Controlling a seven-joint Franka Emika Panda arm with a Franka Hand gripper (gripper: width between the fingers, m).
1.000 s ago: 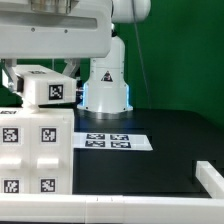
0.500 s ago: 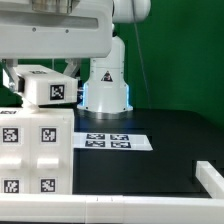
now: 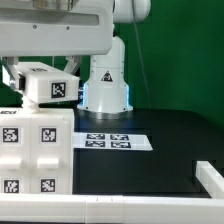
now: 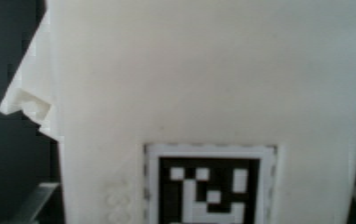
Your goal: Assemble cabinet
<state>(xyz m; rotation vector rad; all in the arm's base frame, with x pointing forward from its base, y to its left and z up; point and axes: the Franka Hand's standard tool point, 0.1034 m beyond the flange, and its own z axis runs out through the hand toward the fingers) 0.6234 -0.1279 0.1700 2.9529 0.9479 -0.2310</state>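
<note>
Wrist view is filled by a white cabinet piece (image 4: 193,90) with a marker tag, right under the gripper, whose jaws stand wide; whether they clamp it I cannot tell. Beyond, in the exterior view, the tall cabinet body (image 3: 35,150) stands at the left beside the marker board (image 3: 112,141). The plastic looks stiff, light and smooth, so flat opposite faces seem the safest hold.

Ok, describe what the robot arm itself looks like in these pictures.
The robot arm has glossy white, rounded casings, with a conical base segment lit pale blue near its foot. A small dark logo sits on that base. A broad white housing fills the upper part of the exterior view. The tool's fingers are discernible below that housing.
</note>
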